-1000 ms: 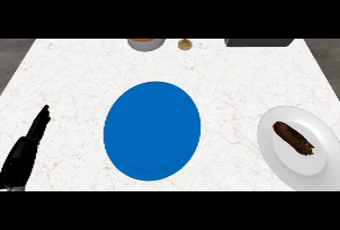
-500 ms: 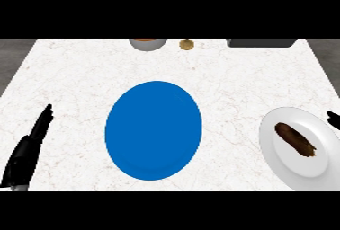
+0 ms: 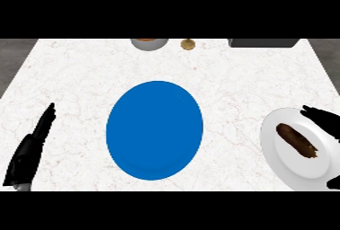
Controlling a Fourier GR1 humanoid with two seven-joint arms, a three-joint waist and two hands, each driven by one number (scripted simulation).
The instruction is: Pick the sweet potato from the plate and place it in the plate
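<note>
A brown sweet potato (image 3: 297, 140) lies on a white plate (image 3: 292, 162) at the right edge of the counter. A blue plate (image 3: 154, 129) sits bare in the middle. My right hand (image 3: 323, 120) comes in from the right edge, its straight black fingers reaching over the white plate's far rim just above and right of the sweet potato, not touching it. A dark bit of the same hand shows at the lower right corner. My left hand (image 3: 32, 148) rests open at the lower left, fingers pointing up, far from both plates.
Along the counter's back edge stand a grey bowl (image 3: 148, 43), a small brown round object (image 3: 189, 44) and a dark box (image 3: 263, 42). White marble counter surrounds the plates.
My right hand has entered from the right edge and spread further over the white plate's rim toward the sweet potato. The left hand has barely shifted.
</note>
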